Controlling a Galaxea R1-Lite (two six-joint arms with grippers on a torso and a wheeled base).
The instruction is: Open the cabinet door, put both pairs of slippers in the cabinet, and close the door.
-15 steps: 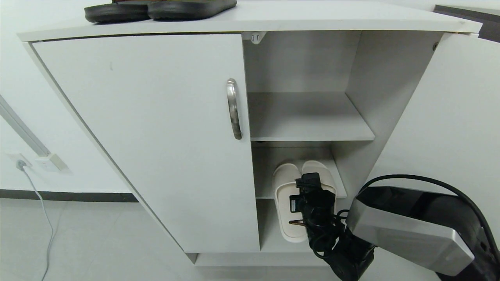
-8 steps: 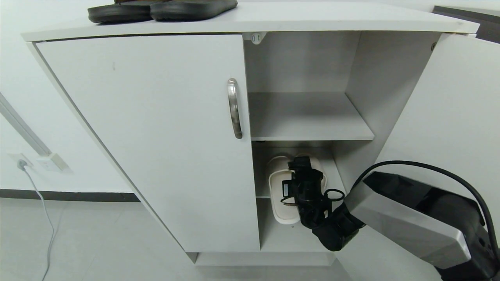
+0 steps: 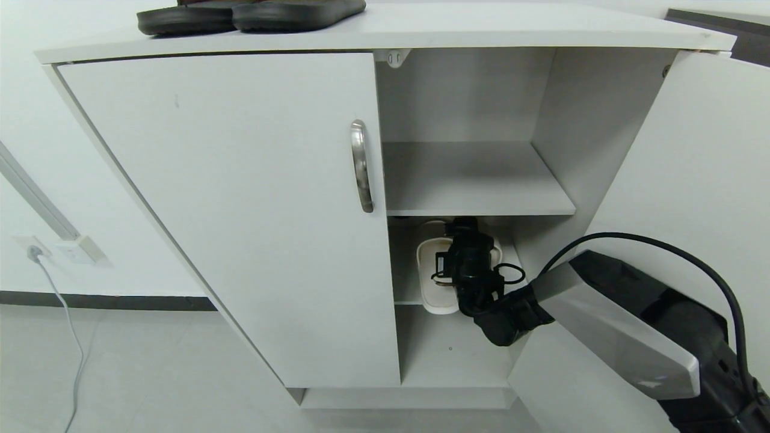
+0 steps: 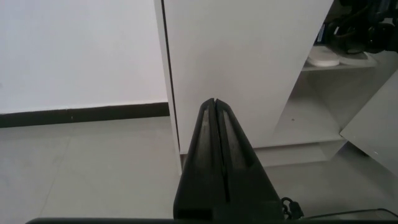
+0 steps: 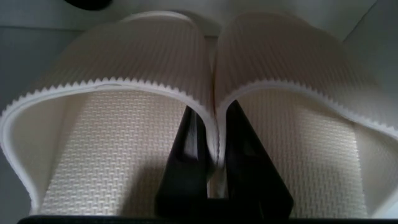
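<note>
Right tool (image 5: 214,121) clamps the white slippers (image 3: 433,285) by their inner edges; heels overhang the middle shelf (image 3: 403,264), so early release may tip them out.

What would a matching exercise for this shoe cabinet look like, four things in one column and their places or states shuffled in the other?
Things:
1. white slippers
2. black slippers
3. right-hand door
4. left gripper

Places or states:
A. swung open
B. jaws shut, empty
C. on top of the cabinet
D. inside, under the upper shelf, held by the right gripper

Pairs: 1-D, 2-C, 3-A, 4-B.
</note>
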